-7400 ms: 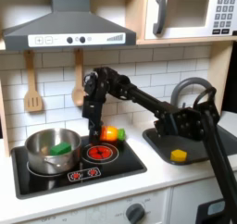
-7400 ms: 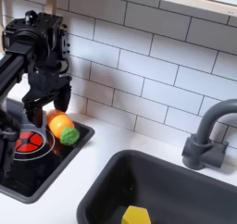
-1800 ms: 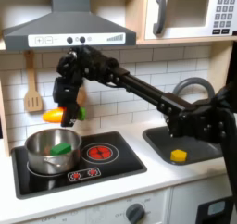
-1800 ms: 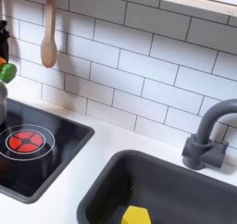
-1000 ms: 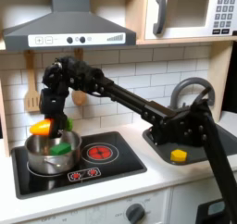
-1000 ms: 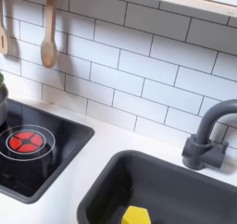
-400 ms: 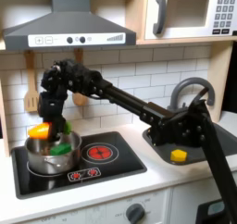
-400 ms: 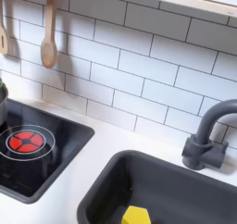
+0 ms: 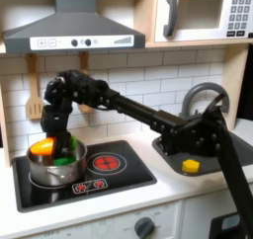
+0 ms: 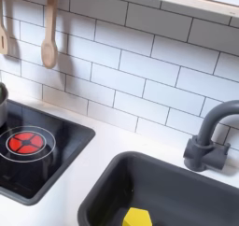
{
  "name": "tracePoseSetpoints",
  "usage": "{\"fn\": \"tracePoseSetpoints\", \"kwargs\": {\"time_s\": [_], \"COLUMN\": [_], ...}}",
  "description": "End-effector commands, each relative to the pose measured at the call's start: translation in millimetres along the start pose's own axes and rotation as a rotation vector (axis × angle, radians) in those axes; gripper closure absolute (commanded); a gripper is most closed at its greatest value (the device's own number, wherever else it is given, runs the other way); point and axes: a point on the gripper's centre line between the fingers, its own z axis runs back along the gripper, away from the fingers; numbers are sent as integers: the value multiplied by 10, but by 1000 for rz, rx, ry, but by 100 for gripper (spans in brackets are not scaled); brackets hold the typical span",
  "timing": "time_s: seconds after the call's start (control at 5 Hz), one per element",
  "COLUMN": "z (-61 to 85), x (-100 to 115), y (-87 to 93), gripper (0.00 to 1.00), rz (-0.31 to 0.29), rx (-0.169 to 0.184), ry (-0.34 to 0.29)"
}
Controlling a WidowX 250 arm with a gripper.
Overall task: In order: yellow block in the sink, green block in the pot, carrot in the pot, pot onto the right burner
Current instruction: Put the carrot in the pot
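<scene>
In the first exterior view the silver pot (image 9: 51, 171) stands on the left burner with the green block (image 9: 65, 160) inside it. My gripper (image 9: 51, 144) hangs just over the pot's middle, shut on the orange carrot (image 9: 41, 146), which sits at about rim height. The yellow block (image 9: 191, 166) lies in the dark grey sink (image 9: 212, 164) at the first exterior view's right. The second exterior view shows the yellow block (image 10: 137, 218) at the bottom of the sink (image 10: 187, 188) and a sliver of the pot (image 10: 2, 105) at the left edge.
The right burner (image 9: 106, 163) with its red rings is bare beside the pot; it is also in the second exterior view (image 10: 23, 142). An arched faucet (image 10: 209, 136) stands behind the sink. Wooden utensils (image 10: 49, 29) hang on the tiled wall. My arm's base (image 9: 198, 134) is out of view.
My gripper has carried the carrot from beside the right burner up and left over the pot, then lowered it to rim height. The blocks and pot have stayed put.
</scene>
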Motion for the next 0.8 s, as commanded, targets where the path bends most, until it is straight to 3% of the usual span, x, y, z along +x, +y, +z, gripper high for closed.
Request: {"fn": "tracePoseSetpoints", "kwargs": {"time_s": [0.0,0.2,0.6], "z": [21,9,37], "x": [-10,-14,-28], "y": [-18,2,-9], "gripper": [100,0,0], "rz": [-8,-17,-30], "rx": [-6,5,-6], "ry": [2,5,4]}}
